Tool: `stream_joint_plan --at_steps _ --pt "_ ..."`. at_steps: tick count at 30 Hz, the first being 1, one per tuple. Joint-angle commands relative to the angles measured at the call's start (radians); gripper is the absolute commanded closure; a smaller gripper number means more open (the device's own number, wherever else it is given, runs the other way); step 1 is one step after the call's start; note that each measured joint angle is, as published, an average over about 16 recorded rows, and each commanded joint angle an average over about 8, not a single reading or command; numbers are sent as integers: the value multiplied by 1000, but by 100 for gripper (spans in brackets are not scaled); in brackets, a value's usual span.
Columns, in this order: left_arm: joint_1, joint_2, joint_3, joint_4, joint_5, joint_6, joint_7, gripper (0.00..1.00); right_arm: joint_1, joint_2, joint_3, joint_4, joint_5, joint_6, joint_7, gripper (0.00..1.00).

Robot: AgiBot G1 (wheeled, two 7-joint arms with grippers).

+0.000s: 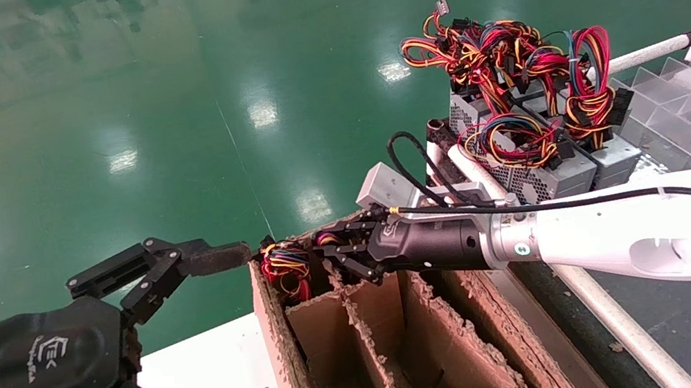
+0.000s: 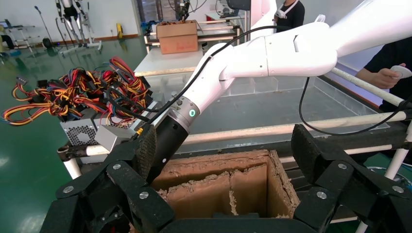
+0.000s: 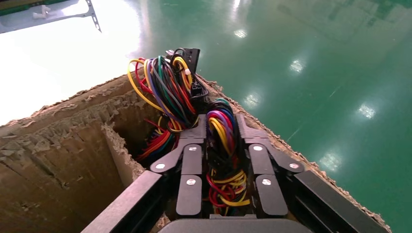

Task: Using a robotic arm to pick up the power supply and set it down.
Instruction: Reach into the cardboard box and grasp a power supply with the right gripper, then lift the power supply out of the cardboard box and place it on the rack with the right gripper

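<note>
Right gripper (image 1: 342,251) is seen pinching a wire bundle (image 3: 224,160) at the far end of the cardboard box (image 1: 414,351), its fingers pressed onto the wires. The power supply (image 1: 286,268) itself is judged to sit in the far cell of the box's second column from the left; only its coloured wires are shown, the grey body being hidden. A hold on wires alone could slip, or the body could catch on the ragged dividers (image 1: 368,330) as it is moved. Left gripper (image 1: 154,352) is held spread just beside the box, over the white worktop (image 1: 208,378). More supplies (image 1: 533,141) are stacked beyond the box, clear of it.
</note>
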Motion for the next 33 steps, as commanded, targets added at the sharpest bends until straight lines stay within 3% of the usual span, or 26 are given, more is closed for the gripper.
stream_joint_plan --at_steps 1,9,14,25,33 --pt "0 0 0 0 0 0 0 0 0 -3 0 -6 -1 2 -5 100" --pt "0 0 0 0 0 0 0 0 2 6 16 -12 22 -7 -19 100" --pt "0 0 0 0 0 0 0 0 9 36 37 0 58 -51 -8 100" --pt "0 0 0 0 0 0 0 0 45 156 101 106 149 -148 27 100" --pt "0 0 1 0 0 0 0 0 114 259 159 179 230 -215 108 100"
